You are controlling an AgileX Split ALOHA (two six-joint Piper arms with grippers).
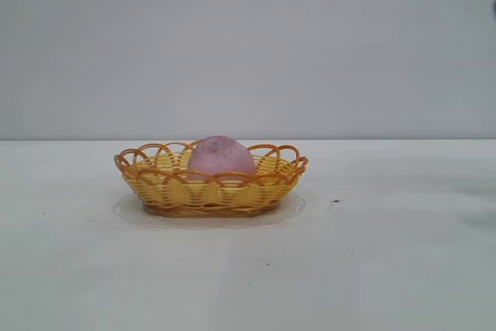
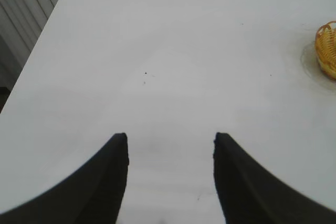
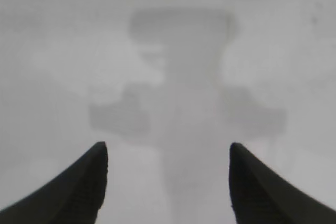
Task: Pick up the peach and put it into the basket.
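Peach: the peach (image 1: 221, 156) sits inside the basket (image 1: 166, 190), near the middle of the table (image 1: 387, 269); placement looks done.
Right gripper: the right gripper (image 3: 168, 169) has its jaws wide and empty over bare table, its shadow cast beneath.
Left gripper: the left gripper (image 2: 170, 163) is parked with jaws partly apart, holding nothing, the basket's rim (image 2: 326, 48) far off towards the table's edge.
Risk: slight; a low sweep by the right arm could clip the scalloped rim and shift the light basket.
Hidden: the peach's underside behind the wicker; most of both arms in the exterior view, bar a dark corner scrap.
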